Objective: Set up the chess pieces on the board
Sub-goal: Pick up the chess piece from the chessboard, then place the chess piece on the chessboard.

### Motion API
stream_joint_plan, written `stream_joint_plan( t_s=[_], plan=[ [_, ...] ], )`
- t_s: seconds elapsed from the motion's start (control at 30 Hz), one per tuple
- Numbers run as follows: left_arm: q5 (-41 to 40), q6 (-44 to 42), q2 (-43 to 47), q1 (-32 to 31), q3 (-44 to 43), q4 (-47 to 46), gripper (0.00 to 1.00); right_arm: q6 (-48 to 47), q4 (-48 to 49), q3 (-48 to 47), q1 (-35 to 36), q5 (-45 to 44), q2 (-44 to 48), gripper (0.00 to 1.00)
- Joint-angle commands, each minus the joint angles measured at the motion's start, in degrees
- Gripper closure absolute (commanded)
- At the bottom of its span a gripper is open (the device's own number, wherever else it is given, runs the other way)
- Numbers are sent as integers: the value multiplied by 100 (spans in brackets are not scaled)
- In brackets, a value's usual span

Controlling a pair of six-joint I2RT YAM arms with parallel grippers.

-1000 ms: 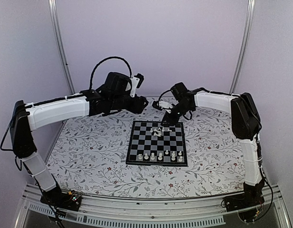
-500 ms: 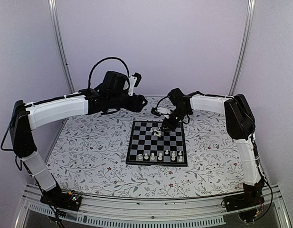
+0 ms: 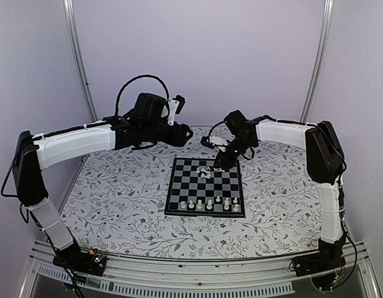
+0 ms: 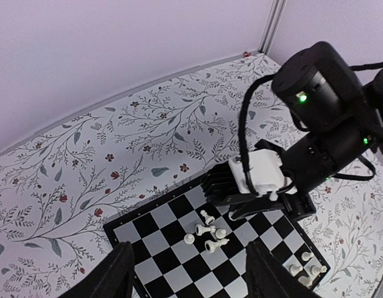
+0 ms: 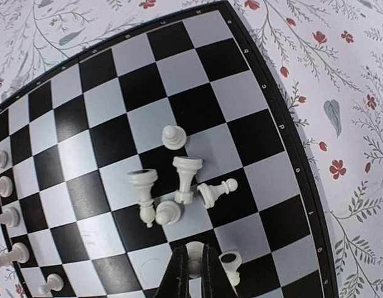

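The black and pale checked board (image 3: 190,185) lies mid-table and also shows in the right wrist view (image 5: 241,93) and the left wrist view (image 4: 155,248). A cluster of white pieces (image 5: 179,180), some fallen and some upright, sits near its far edge (image 3: 207,173) (image 4: 208,234). My right gripper (image 5: 192,273) is low over the board just by the cluster (image 3: 217,165), shut on a white piece (image 5: 194,256). Another fallen piece (image 5: 231,266) lies right beside it. My left gripper (image 4: 191,254) is open and empty, held high behind the board (image 3: 185,133).
A row of upright white pawns (image 3: 207,202) stands along the board's near edge, and shows at the left edge of the right wrist view (image 5: 4,217). The floral table surface (image 3: 117,198) surrounds the board. Pale walls and two metal posts close the back.
My right arm swung slightly left, then back right, staying low over the cluster. The left arm has barely moved. The pawn row is unchanged.
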State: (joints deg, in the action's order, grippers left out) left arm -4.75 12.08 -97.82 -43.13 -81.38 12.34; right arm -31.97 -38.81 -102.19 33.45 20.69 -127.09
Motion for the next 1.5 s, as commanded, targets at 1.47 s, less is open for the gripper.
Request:
stream_joint_plan(
  t_s=[1.47],
  plan=[
    [227,-5,-4,77,-139,85,37,-698,-835,948,1099,495,468,97]
  ],
)
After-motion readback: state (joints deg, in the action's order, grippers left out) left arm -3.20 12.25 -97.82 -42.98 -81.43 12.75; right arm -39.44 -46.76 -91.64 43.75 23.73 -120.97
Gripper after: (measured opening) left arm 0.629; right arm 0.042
